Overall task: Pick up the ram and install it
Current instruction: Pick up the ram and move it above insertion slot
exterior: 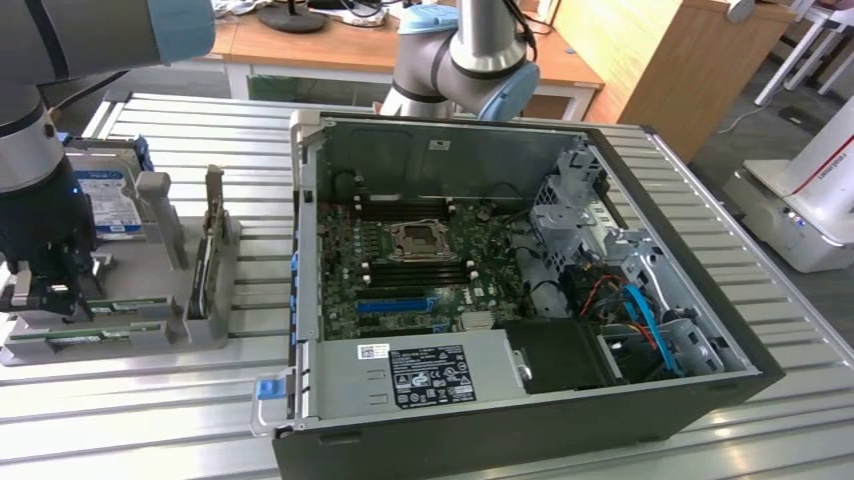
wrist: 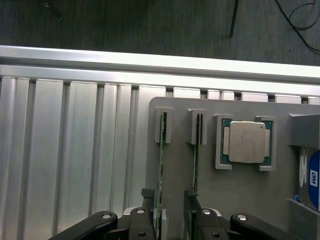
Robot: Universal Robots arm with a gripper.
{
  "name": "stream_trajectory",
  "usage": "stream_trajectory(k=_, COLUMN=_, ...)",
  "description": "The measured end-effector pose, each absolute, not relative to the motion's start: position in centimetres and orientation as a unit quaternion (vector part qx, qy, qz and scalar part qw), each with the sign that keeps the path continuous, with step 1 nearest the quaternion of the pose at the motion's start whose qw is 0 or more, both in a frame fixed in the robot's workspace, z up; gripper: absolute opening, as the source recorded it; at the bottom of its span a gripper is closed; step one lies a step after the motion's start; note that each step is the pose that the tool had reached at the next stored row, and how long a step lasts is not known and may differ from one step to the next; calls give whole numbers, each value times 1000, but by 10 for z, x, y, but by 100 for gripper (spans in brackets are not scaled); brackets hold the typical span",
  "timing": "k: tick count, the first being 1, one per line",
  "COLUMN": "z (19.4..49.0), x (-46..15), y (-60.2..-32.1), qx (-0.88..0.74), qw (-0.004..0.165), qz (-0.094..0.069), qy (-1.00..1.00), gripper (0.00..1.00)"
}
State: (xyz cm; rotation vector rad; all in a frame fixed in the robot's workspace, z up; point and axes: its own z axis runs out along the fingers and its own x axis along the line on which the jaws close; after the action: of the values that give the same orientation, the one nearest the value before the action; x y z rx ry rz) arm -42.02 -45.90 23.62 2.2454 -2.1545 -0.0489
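Two ram strips stand on edge in the slots of a grey holder tray (wrist: 180,175). In the wrist view the left ram (wrist: 161,165) runs down into the gap between my fingers, close to the left finger (wrist: 148,220). The other ram (wrist: 196,160) disappears behind the right finger (wrist: 193,212). My gripper (wrist: 171,220) is open and holds nothing. In the exterior view the gripper (exterior: 47,298) hangs low over the tray's near end, at that view's left, above the ram strips (exterior: 107,308).
A square silver processor chip (wrist: 246,142) and a hard drive (exterior: 107,195) share the tray. The open computer case (exterior: 534,400) stands to the exterior view's right, with its motherboard (exterior: 414,290) exposed. The ribbed aluminium table (exterior: 134,420) surrounds both.
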Motion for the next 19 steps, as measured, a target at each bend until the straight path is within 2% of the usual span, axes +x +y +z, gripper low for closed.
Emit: stream_trajectory(k=19, z=227, x=-420, y=-465, qx=721, qw=15, qz=-16, qy=-692, gripper=37)
